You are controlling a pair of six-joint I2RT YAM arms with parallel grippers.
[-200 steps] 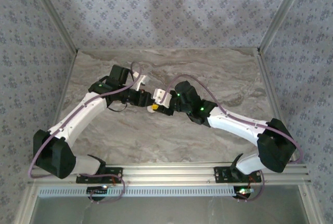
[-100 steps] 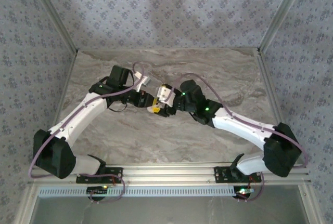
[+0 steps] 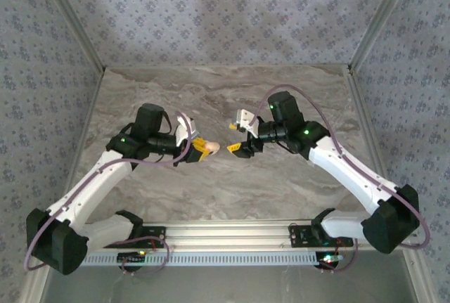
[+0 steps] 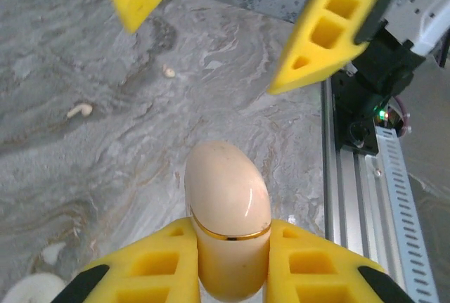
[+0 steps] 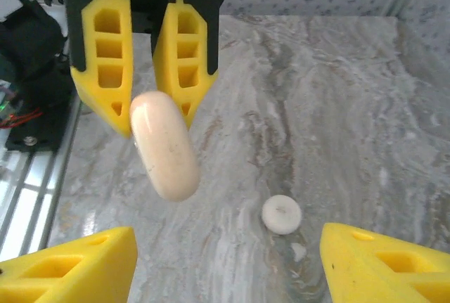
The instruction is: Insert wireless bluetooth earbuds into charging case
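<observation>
The charging case, a cream-pink capsule with a thin gold seam, is closed and held off the table. My left gripper is shut on its lower half. Seen from above, the left gripper holds the case pointing right toward my right gripper. The right gripper stands open with nothing between its fingers, a short gap from the case. Two tiny white earbuds lie on the marble. Another small white bit lies by the disc.
A round white disc lies on the marble table below the right gripper, and the disc also sits at the left wrist view's lower left corner. An aluminium rail runs along the near edge. Patterned walls enclose the table.
The two grippers were together at the case; the right gripper has opened, let go and drawn back to the right. The left gripper has stayed near the middle with the case.
</observation>
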